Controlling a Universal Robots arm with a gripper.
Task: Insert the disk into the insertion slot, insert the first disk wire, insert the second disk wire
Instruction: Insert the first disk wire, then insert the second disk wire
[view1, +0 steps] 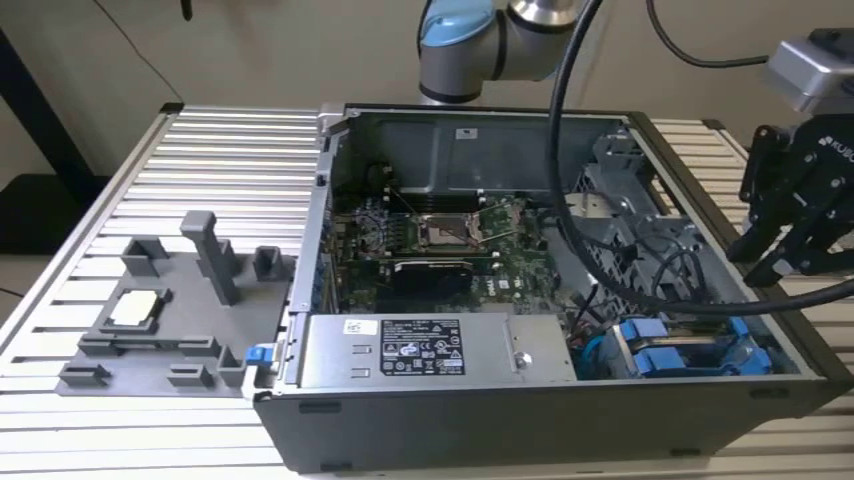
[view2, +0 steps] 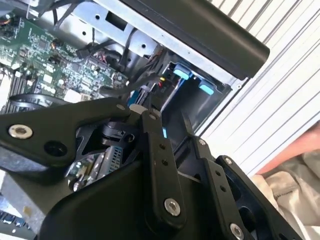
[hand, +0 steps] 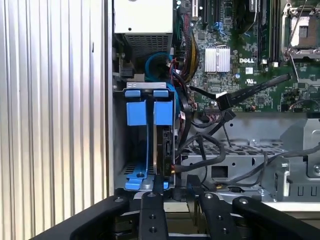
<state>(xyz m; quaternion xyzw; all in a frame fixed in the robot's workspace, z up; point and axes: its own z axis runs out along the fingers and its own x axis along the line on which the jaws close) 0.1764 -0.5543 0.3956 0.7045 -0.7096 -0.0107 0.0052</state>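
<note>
The disk (hand: 163, 145) stands on edge inside the insertion slot (hand: 119, 150), and its blue carrier tabs (hand: 145, 111) stick out at one end. In the exterior view the slot (view1: 681, 348) is in the case's near right corner. A black wire (hand: 200, 149) reaches the disk's end. A second black connector (hand: 222, 100) on a flat wire lies loose over the motherboard. My gripper (hand: 176, 192) hovers off the end of the slot, open by a narrow gap, with nothing in it. In the exterior view my gripper (view1: 787, 262) hangs over the case's right wall.
The open case holds a silver power-supply box (view1: 407, 350), a motherboard (view1: 441, 235) and a perforated metal cage (hand: 250, 150). The arm's black cable (view1: 587, 230) hangs across the case. A grey fixture (view1: 160, 300) sits on the slatted table at the exterior view's left.
</note>
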